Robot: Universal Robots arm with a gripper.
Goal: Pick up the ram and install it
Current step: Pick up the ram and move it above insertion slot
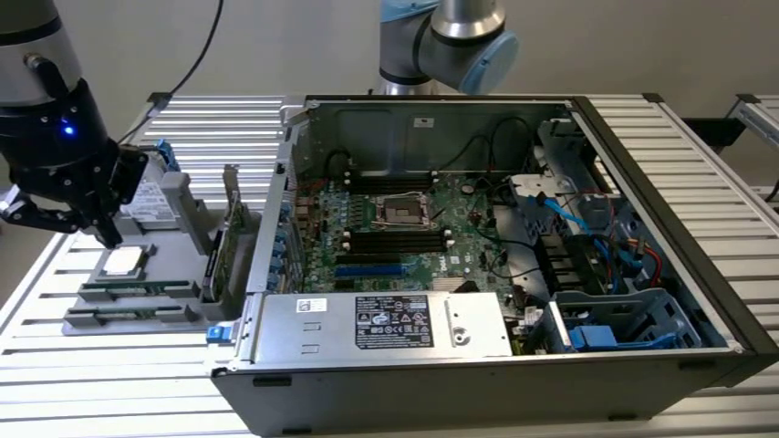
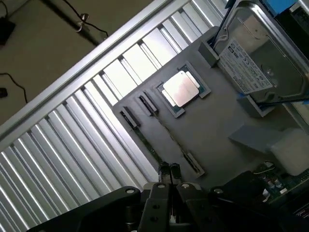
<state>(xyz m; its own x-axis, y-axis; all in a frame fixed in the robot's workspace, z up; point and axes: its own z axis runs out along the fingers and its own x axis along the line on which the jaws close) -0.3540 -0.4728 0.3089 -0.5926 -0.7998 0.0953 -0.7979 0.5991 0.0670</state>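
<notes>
— Near the desk (image 1: pixel 122 383) edge on the exterior view's left, what sits in the gray tray (image 2: pixel 217 130)?

— The ram (image 2: pixel 148 144). It is a thin green stick. It rests in a groove of the tray, near the square silver chip (image 2: pixel 182 89).

— Is it inside the computer case (image 1: pixel 487 383) yet?

— No. It is out on the desk, beside the open case. So I think the picking up is not done yet.

— Where is the end effector (image 2: pixel 169 170)?

— Up in the air over the tray. The ram is below it, and they do not touch.

— Is it holding anything?

— No. Its two tips sit close together, and nothing is between them.

— Which way does the ram's long side run?

— Along the desk's slats, from the desk edge toward the case.

— Is the end effector over the middle of the stick?

— I don't think so. In the wrist view the tips seem to line up with the end of the stick nearer the case.

— Is there another arm closer to it?

— No, the other arm is farther away. What matters most is that the ram lies low under the end effector, long and thin.
</notes>
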